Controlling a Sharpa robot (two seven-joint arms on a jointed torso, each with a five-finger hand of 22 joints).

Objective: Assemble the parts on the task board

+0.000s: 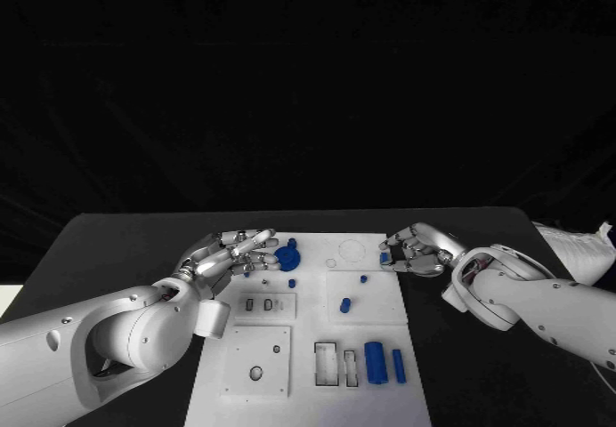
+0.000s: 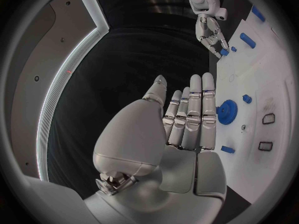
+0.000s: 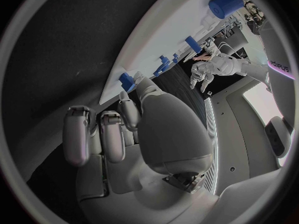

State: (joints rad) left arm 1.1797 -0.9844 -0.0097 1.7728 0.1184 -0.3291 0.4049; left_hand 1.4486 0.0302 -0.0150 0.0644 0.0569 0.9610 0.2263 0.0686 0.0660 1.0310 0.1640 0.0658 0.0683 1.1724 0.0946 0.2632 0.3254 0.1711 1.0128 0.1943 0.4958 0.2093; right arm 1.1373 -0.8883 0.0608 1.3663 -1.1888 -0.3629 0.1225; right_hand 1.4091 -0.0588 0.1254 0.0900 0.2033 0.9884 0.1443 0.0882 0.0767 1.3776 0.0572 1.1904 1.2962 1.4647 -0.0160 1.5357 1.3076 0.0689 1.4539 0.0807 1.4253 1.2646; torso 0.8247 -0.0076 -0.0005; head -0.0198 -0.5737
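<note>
Black table [image 1: 128, 240], task board [image 1: 385, 356], blue parts [image 1: 375, 362]

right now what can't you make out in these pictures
- Right robot hand: in the head view its curled fingers cover a small blue part at the task board edge; whether it grips it, cannot tell. In the right wrist view the palm hides the contact.
- Blue gear: the left robot hand fingertips overlap it in the head view; touching or not, unclear.
- Small blue pegs mid-board: too small to tell shape.

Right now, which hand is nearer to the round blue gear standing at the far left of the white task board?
Left. The left hand has its fingertips right beside the round blue gear; the right hand is across the white task board, at its far right edge.
</note>
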